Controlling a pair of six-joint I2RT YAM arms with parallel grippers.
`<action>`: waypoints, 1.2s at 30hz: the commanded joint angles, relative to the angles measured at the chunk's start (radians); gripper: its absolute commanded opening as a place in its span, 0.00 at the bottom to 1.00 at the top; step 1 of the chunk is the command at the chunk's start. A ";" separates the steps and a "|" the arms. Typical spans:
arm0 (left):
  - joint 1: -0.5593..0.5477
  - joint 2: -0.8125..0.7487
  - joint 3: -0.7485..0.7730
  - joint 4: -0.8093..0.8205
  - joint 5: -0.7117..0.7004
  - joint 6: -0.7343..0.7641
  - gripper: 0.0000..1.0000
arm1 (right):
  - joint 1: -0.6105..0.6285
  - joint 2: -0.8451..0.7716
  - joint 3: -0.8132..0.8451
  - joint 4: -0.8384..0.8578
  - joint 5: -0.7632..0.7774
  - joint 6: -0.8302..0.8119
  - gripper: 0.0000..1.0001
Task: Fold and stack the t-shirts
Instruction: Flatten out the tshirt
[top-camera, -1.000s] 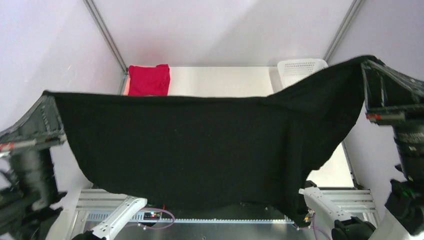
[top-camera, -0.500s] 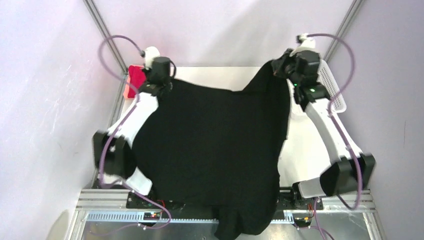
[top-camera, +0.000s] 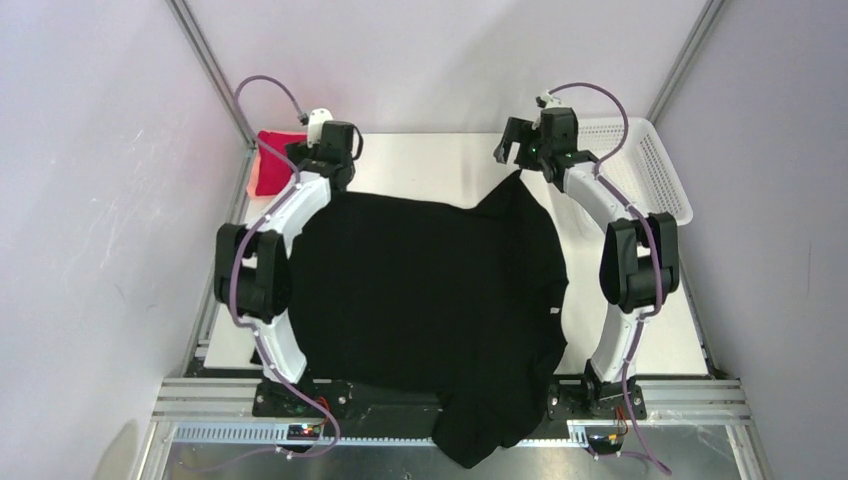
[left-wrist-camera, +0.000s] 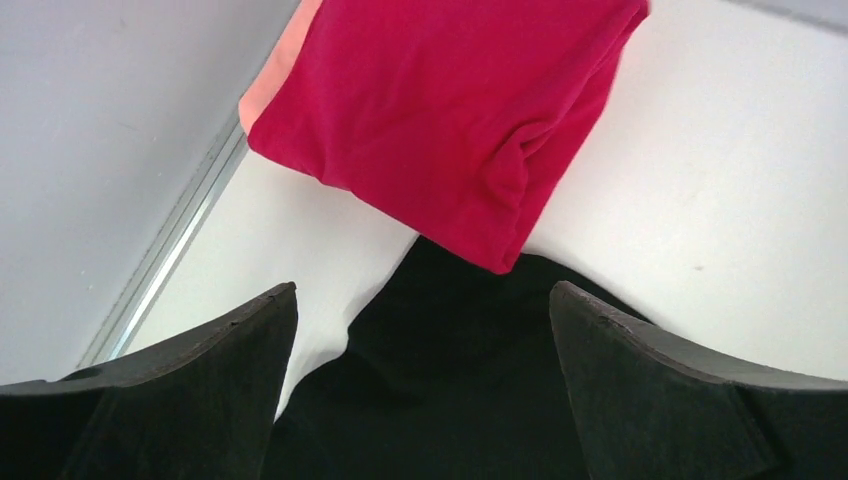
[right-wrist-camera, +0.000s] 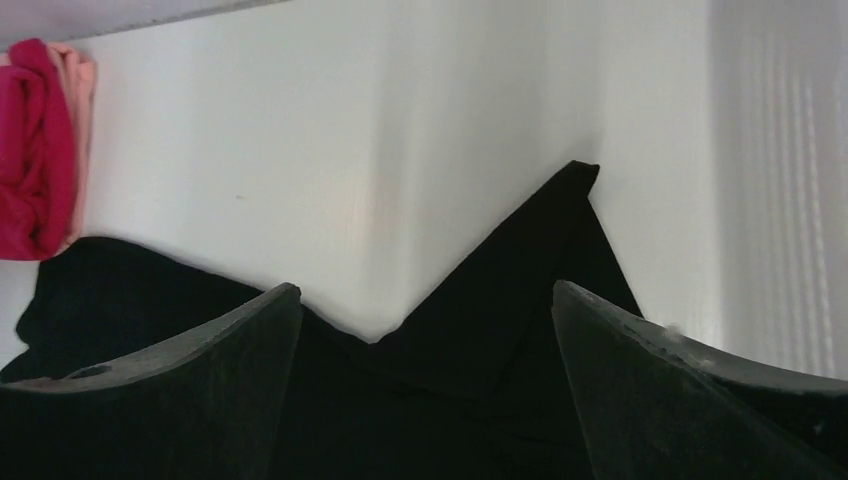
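The white table (top-camera: 430, 160) is mostly covered by the large plain black cloth t-shirt (top-camera: 420, 290). It lies spread flat between the two arms. Its near part hangs over the table's near edge between the arm bases, and its far right corner rises to a point. Bare table shows as a broad strip along the far edge, a wider one down the right side behind the right arm, and a thin one on the left.

The white plastic mesh basket (top-camera: 650, 170) sits at the far right corner, apart from the black cloth. The folded bright crimson-red cloth t-shirt (top-camera: 270, 165) lies at the far left corner against the table's left edge, with a pale pink layer showing along one side. Its near corner meets the black shirt's far edge.

The left gripper (left-wrist-camera: 422, 288) hovers over that meeting point, fingers spread wide and holding nothing. The right gripper (right-wrist-camera: 425, 288) hangs over the pointed black corner, likewise spread wide and empty.
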 joint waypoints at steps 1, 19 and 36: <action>0.004 -0.177 -0.062 0.025 0.144 -0.067 1.00 | 0.022 -0.140 -0.026 0.002 0.010 0.016 0.99; -0.001 -0.316 -0.528 0.039 0.445 -0.301 1.00 | 0.085 -0.010 -0.202 -0.085 -0.022 0.192 0.99; 0.001 -0.295 -0.616 0.063 0.445 -0.317 1.00 | 0.079 0.356 0.204 -0.054 -0.041 0.320 1.00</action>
